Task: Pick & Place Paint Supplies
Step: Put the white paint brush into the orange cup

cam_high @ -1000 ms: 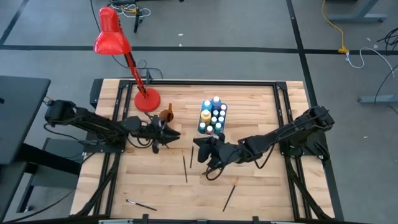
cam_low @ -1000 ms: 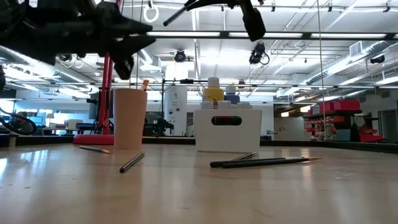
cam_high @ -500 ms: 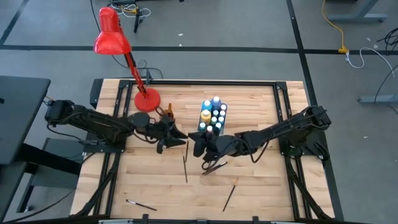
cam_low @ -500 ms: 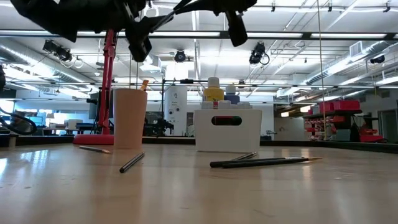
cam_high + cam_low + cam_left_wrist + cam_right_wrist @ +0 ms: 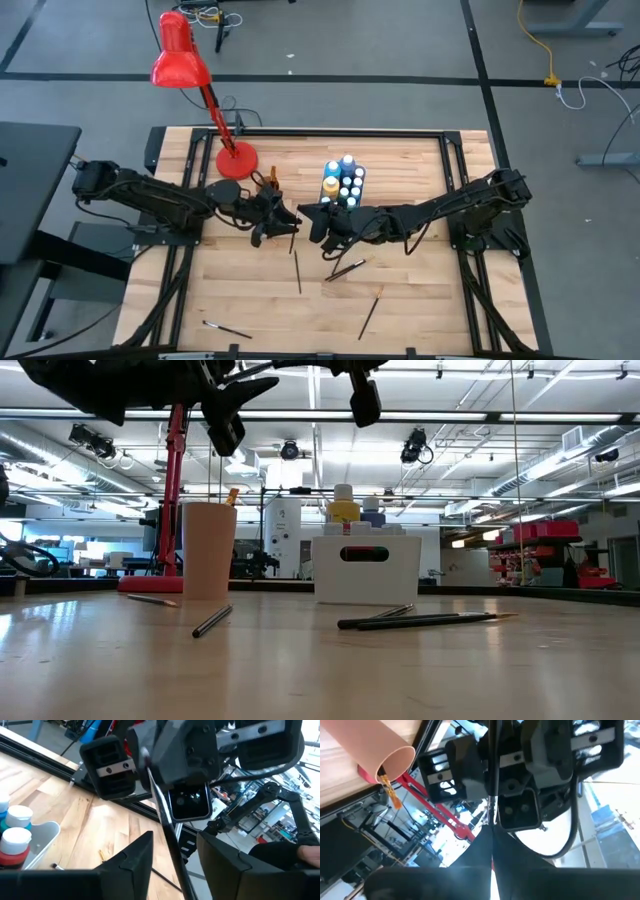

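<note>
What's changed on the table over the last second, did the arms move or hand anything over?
The right gripper swung from mid-table toward the left gripper, and they now meet beside the cup with a thin brush between them. The right is shut on it; the left fingers stand open around it. The white bin of bottles, the lamp and the loose brushes stayed put.

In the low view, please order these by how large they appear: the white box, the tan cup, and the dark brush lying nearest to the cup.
1. White box, the widest.
2. Tan cup; taller than the box but narrower, so these two are close.
3. Dark brush, clearly the smallest.
</note>
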Motion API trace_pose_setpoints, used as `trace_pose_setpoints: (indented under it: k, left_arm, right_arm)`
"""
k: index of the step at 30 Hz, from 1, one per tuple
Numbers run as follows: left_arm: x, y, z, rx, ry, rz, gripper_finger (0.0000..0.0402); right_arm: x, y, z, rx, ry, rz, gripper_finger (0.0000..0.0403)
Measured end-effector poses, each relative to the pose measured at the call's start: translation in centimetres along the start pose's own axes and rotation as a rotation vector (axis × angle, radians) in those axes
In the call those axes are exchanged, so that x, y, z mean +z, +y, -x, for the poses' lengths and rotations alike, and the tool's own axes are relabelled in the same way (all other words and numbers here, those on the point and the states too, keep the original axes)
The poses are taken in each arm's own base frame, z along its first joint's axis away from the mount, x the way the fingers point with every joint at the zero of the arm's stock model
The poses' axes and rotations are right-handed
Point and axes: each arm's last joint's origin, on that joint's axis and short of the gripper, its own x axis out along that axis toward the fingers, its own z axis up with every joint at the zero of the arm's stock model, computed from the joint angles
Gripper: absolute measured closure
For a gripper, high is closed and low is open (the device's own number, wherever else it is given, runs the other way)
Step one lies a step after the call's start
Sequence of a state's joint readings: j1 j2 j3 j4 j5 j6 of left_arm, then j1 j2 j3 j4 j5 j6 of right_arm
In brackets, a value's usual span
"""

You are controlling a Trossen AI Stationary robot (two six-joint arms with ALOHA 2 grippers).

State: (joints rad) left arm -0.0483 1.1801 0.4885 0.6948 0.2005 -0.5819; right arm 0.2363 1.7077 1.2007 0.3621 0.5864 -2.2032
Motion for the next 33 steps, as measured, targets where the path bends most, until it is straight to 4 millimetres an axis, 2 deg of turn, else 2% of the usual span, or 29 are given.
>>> trace_pose_setpoints:
  k: [3,8,9,15,23,28,33]
  left_arm:
    - [0.0,0.0,0.0,-0.003,0.004,0.007,0.0279]
    - [-0.2,0.1,0.0,-0.002,0.027,0.021,0.0373]
    - [-0.3,0.1,0.0,0.001,0.031,0.022,0.0378]
    - [-0.5,0.4,0.0,0.054,0.042,0.020,0.0363]
    - [0.6,0.0,0.5,0.102,-0.050,-0.056,0.0377]
    - [1.2,0.0,1.7,0.155,-0.050,-0.066,0.0376]
    - [2.1,-0.3,3.8,0.330,-0.081,-0.212,0.0377]
  right_arm:
    - [-0.1,0.1,-0.1,0.007,0.002,-0.043,0.0399]
    - [-0.1,0.0,-0.1,-0.012,-0.015,-0.073,0.0387]
    - [-0.1,0.0,0.0,-0.016,-0.027,-0.077,0.0384]
    - [0.2,0.0,0.0,-0.031,-0.077,-0.193,0.0367]
    - [0.5,0.3,0.2,0.050,-0.006,-0.325,0.0356]
    - [1.5,-0.4,1.0,0.046,-0.020,-0.354,0.0353]
    - [2.5,-0.6,1.8,0.084,-0.002,-0.461,0.0353]
